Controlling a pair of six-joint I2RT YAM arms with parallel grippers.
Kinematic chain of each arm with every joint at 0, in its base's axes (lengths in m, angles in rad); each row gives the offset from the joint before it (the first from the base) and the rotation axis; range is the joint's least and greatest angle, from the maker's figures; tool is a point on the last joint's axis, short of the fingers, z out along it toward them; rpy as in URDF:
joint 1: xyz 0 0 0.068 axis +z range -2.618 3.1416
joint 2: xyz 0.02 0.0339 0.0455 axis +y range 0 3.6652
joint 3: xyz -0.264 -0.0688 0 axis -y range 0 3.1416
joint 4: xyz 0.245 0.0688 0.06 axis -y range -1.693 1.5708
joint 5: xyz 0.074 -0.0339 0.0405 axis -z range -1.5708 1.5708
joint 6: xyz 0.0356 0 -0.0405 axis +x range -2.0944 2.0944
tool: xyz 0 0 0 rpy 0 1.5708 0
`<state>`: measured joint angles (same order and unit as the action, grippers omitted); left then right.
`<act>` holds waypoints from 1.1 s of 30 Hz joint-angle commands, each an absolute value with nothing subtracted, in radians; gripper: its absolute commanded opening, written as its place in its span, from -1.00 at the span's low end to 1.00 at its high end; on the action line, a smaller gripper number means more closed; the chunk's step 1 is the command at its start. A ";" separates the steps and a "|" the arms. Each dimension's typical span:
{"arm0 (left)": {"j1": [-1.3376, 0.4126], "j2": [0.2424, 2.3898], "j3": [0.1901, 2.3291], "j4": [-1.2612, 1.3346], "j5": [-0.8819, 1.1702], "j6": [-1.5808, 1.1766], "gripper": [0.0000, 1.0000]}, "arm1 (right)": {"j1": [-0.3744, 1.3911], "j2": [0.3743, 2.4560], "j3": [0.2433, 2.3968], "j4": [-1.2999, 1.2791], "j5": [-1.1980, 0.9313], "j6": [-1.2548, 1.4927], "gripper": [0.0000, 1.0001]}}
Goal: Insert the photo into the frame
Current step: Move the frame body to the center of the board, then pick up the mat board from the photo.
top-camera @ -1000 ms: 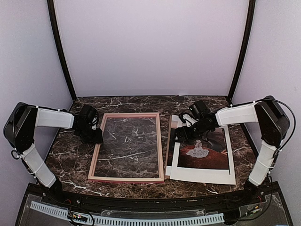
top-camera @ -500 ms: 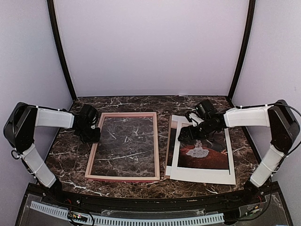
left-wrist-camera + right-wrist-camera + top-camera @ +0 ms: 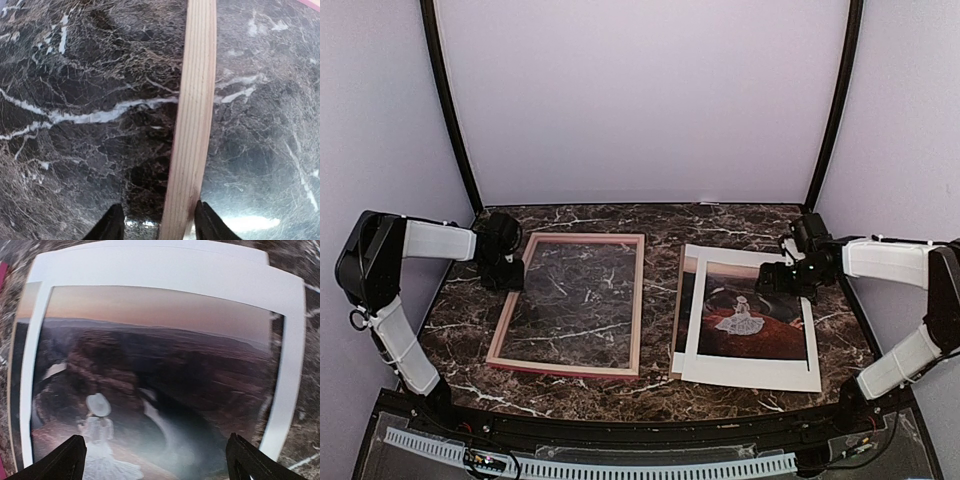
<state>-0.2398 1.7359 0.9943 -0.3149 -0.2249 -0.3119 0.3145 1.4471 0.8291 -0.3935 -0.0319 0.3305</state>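
Two arms and four items logged; the job is barely begun.

Item 1. Large rectangular frame of thin pink wooden moulding (image 3: pixel 639 300). It lies flat on the dark, white-veined marble table (image 3: pixel 660 222), left of centre and skewed, its far end set further right than its near end. Only marble shows inside the moulding.

Item 2. Large rectangular photo, a white-dressed figure on dark red ground under a pinkish sky (image 3: pixel 750 320). It lies flat on the table to the right of the frame, near it but apart, and so is not in the frame.

Item 3. White card mat with a rectangular window (image 3: pixel 750 375). It lies on top of the photo, shifted right, so a strip of print shows past its left edge.

Item 4. White sheet (image 3: pixel 200 245), its edge showing beyond the mat's far side. I cannot tell what it is.

Left jaws: at the frame's left side, part-way down from the far corner, part-way apart, astride a rail. One finger (image 3: pixel 207 225) sits against the wood and the other stands clear, so I read a loose straddle, not a clamp.

Right jaws: spread wide with nothing between them, hovering over the far right part of mat and photo.

Progress, my judgement: only placing the frame is in hand. The mat has yet to come off, and the photo has yet to be lifted, carried across and seated within the moulding.
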 commanded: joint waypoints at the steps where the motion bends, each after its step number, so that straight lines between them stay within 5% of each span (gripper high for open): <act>1: -0.234 1.664 1.002 -0.313 -0.186 -0.303 0.17 | 0.211 1.383 0.761 -0.388 0.031 0.373 0.97; 8: -0.331 1.515 1.002 -0.240 -0.066 -0.306 0.42 | 0.067 1.331 0.661 -0.320 0.003 0.425 0.97; 16: -0.615 1.539 1.102 -0.177 0.036 -0.378 0.44 | 0.024 1.303 0.581 -0.271 -0.037 0.461 0.96; 33: -0.989 1.989 1.461 -0.090 0.200 -0.457 0.55 | 0.009 1.285 0.494 -0.192 -0.130 0.483 0.83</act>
